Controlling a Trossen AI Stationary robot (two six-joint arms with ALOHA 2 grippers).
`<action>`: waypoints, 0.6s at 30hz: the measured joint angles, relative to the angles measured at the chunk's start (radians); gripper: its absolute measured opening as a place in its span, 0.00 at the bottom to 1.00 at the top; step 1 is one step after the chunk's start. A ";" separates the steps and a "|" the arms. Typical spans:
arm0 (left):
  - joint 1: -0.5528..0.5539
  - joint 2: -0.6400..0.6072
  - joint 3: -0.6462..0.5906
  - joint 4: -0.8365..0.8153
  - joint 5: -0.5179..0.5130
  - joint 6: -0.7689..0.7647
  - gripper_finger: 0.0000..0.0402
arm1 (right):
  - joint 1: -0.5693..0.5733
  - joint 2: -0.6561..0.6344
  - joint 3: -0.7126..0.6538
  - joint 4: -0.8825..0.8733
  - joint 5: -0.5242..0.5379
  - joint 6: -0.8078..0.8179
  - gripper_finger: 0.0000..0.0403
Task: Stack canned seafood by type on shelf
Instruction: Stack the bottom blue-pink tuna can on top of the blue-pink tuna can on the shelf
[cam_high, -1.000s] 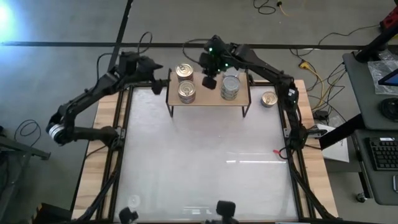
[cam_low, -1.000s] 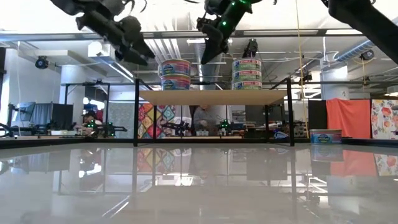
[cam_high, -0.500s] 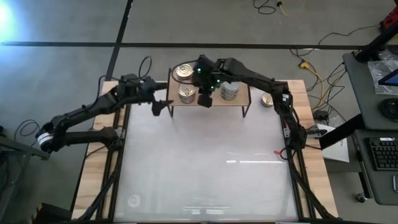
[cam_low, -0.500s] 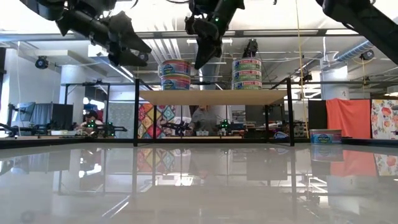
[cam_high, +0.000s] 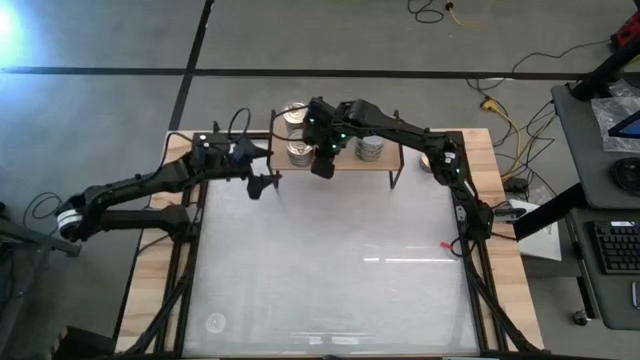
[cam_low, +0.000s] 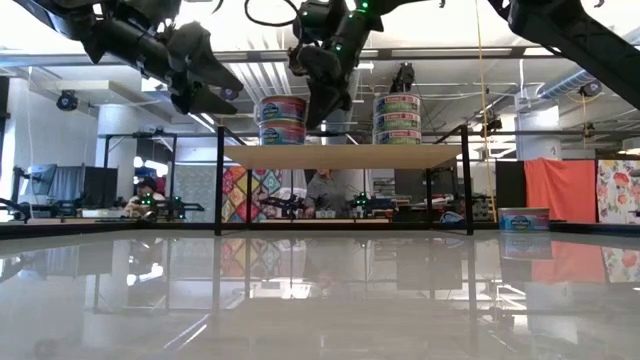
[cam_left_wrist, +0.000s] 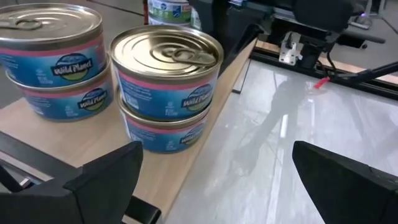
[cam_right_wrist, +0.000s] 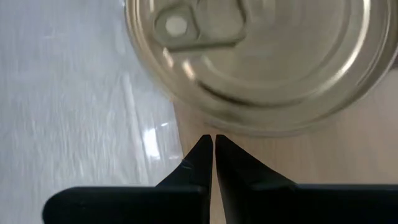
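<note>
Shelf is standing at the table's far edge, carrying tin stacks left and right. Right gripper, fingers together, is hovering beside the front left stack. Left gripper, fingers apart, is hanging empty off the shelf's left end.

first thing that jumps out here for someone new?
The small wooden shelf at the table's far edge, carrying stacks of tins. Both grippers crowd its left end: the right gripper, shut and empty, beside the front stack, the left gripper open beside the shelf. One loose tin sits right of it.
</note>
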 joint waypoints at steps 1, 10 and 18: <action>-0.002 0.000 0.000 0.000 0.000 0.000 0.99 | 0.000 0.000 0.000 0.011 0.000 0.005 0.03; -0.022 0.000 0.002 0.008 0.000 -0.025 0.99 | -0.002 0.000 -0.002 0.042 0.009 0.007 0.03; -0.079 0.000 0.002 0.050 0.000 -0.041 0.99 | -0.002 0.000 -0.002 0.069 0.011 -0.001 0.03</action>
